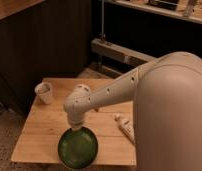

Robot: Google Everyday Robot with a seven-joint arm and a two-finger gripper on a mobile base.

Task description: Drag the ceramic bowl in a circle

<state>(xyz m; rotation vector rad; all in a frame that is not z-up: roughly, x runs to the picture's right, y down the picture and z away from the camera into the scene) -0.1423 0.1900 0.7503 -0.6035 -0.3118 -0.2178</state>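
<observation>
Gripper [75,127] is holding the far rim of the bowl [78,148], which is hanging just below it near the table [36,134] front edge, looking heavy, stiff, glossy-slick and breakable, best dragged by its rim.

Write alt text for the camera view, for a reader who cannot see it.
A white robot arm reaches down over a wooden table, its gripper at the far rim of a dark-green bowl near the table's front edge. A white cup stands at the far left corner, and a small white bottle lies to the right.
</observation>
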